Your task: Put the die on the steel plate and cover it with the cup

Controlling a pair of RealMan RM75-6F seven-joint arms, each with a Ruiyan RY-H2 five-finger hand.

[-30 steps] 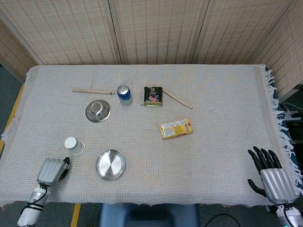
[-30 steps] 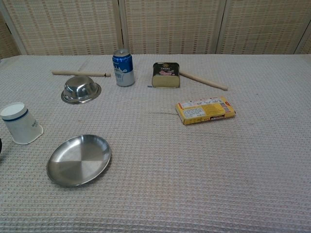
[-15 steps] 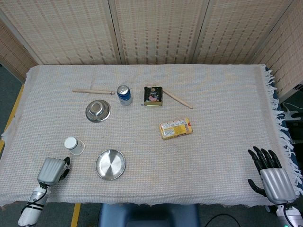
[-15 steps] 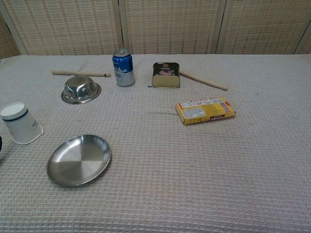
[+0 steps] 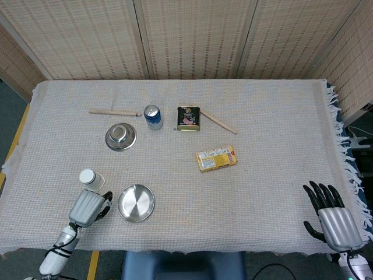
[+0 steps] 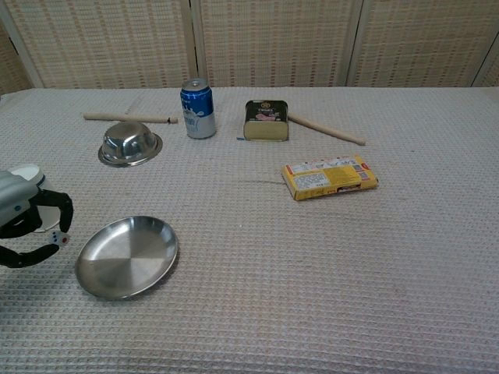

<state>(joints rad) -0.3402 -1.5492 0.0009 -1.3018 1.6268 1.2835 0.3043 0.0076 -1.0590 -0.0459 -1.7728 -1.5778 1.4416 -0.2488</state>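
A small white die shows in the chest view. The round steel plate [image 5: 136, 202] [image 6: 126, 255] lies near the table's front left. A white cup with a blue band [image 5: 88, 177] [image 6: 27, 172] stands upside down just left of and behind the plate. My left hand [image 5: 87, 207] [image 6: 23, 216] is right in front of the cup and hides most of it in the chest view. Its fingers [image 6: 61, 212] hold the die between them. My right hand [image 5: 329, 217] rests at the front right corner, fingers spread, holding nothing.
A small steel bowl [image 5: 120, 137], a blue can [image 5: 152, 116], a dark tin [image 5: 188, 118] and two wooden sticks [image 5: 113, 112] [image 5: 220, 122] lie across the back. A yellow packet [image 5: 216, 158] sits mid-table. The fringed table edge [image 5: 345, 157] runs along the right.
My left hand has moved right and forward, from the front left corner to just in front of the cup, beside the plate. The right hand and the other objects have stayed put.
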